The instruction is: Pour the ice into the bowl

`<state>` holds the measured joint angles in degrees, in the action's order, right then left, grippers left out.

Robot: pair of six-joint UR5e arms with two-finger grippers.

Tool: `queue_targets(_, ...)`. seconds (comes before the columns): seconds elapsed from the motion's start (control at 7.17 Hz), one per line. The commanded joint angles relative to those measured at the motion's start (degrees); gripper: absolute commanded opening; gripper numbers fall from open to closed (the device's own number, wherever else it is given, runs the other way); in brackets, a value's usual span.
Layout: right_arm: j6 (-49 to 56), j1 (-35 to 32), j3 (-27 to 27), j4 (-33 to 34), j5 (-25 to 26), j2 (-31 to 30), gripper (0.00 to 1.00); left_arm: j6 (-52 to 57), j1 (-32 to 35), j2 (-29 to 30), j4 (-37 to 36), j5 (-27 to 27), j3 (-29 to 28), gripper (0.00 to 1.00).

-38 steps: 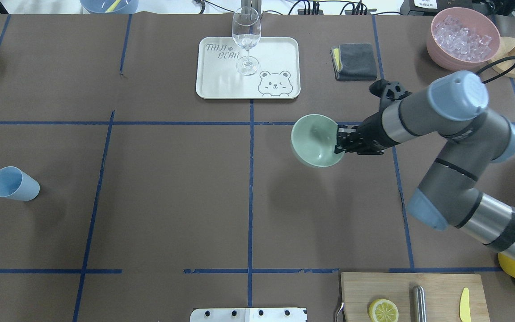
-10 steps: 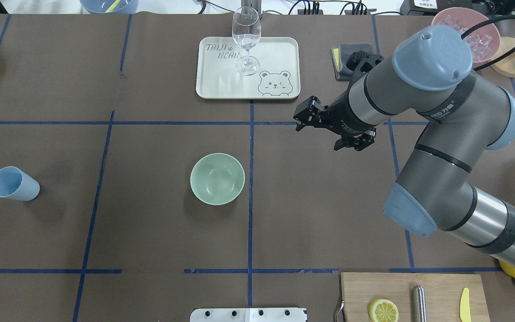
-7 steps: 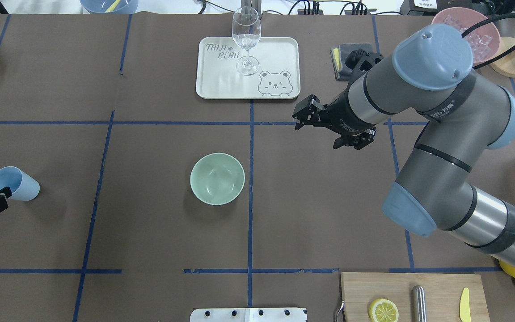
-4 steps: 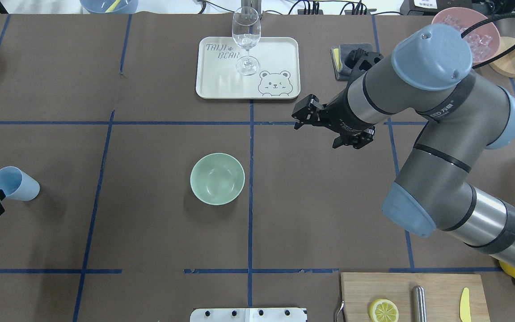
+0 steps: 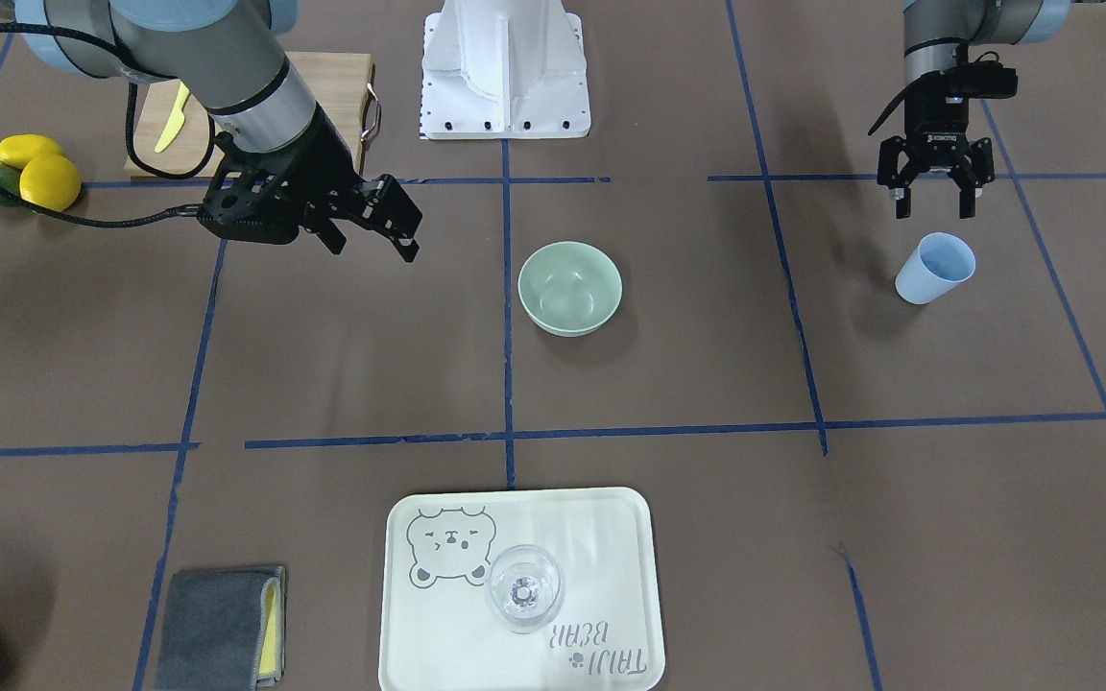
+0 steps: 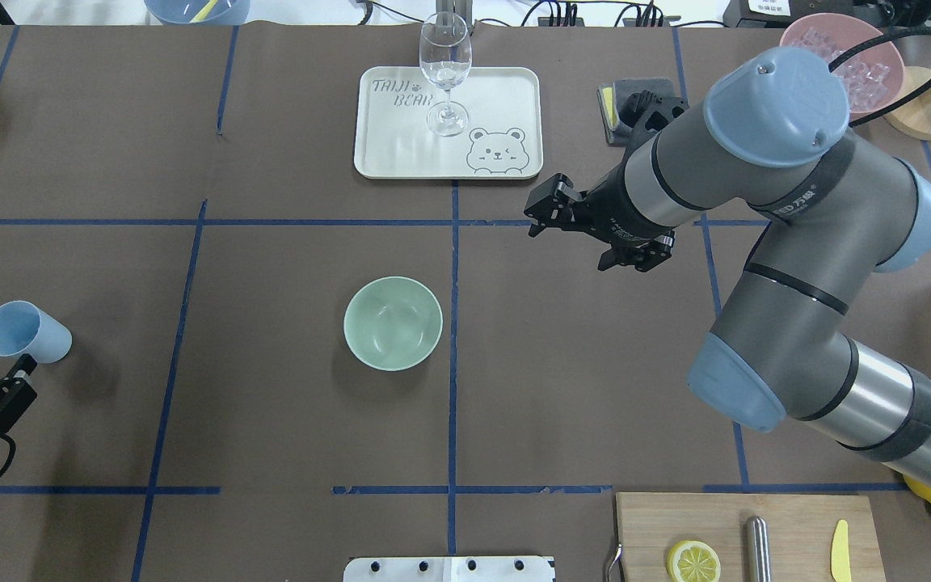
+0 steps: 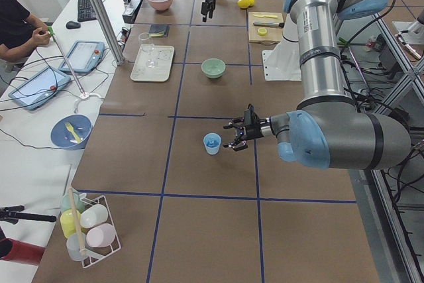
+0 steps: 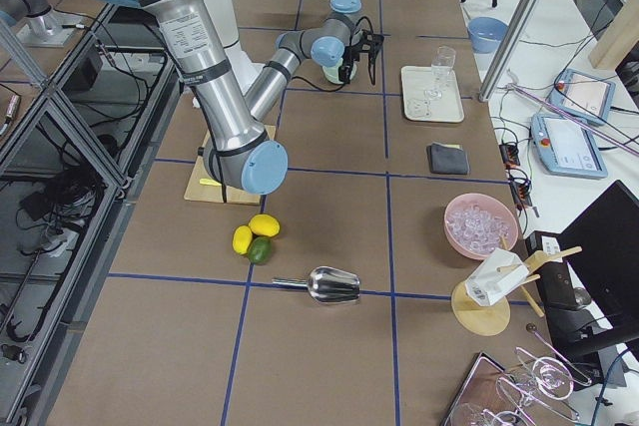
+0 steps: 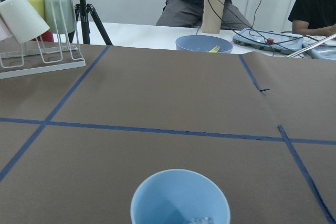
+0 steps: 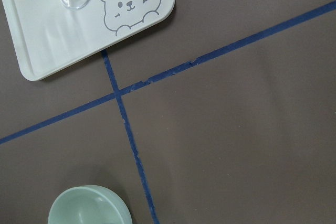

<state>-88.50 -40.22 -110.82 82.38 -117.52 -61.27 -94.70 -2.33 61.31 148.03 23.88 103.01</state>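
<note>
Approaching the blue cup [image 5: 935, 271], the left gripper [image 5: 934, 203] hangs just short of its rim, fingers wide, empty. Right gripper [image 6: 537, 218], likewise spread, hovers well clear of the mint-green bowl [image 6: 393, 323]. The ice [image 8: 482, 218] sits in a pink container [image 8: 469, 249] far behind those fingers. Fetching it probably calls for straddling the wall squarely and gripping firmly.

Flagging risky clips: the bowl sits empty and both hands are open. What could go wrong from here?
1. The left hand, open, hangs close beside the blue cup; a slightly off grasp could tip it over.
2. The right hand hovers near the tray corner, so a swing might clip the wine glass.
3. The bowl stands unheld; poured ice could bounce out.
</note>
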Motion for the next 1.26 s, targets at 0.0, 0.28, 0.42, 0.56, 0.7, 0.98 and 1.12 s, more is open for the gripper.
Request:
queue_targets(0.0,0.00,-1.08,-1.05,0.14,-0.51,-0.24,1.00,0.04,-0.13,2.67,-0.11,-0.50,-4.47,0.99)
queue_targets(0.28,1.22,-4.15,-1.41,0.23,-1.22,-1.56,1.00,0.13,-0.22,4.85,-0.02,-0.42,-7.73,0.99)
queue_targets(0.42,4.01,-5.21,-1.93,0.49,-1.40,-3.66,1.00,0.21,-0.13,6.26,0.15,-0.24,-9.65,0.99)
queue_targets(0.56,10.48,-7.22,-2.29,3.19,-1.48,-5.42,1.00,0.30,0.66,6.36,0.41,-0.24,-10.19,0.99)
queue_targets(0.7,18.12,-8.37,-3.94,7.92,-1.49,-7.00,1.00,1.09,2.06,6.36,0.41,-0.24,-10.20,0.99)
queue_targets(0.98,21.79,-9.52,-4.93,11.13,-1.40,-7.54,1.00,2.15,4.61,6.45,0.50,-0.50,-10.55,0.99)
queue_targets(1.12,24.49,-10.31,-5.80,11.13,-1.31,-10.24,1.00,2.15,4.62,7.58,0.59,-0.50,-10.90,0.99)
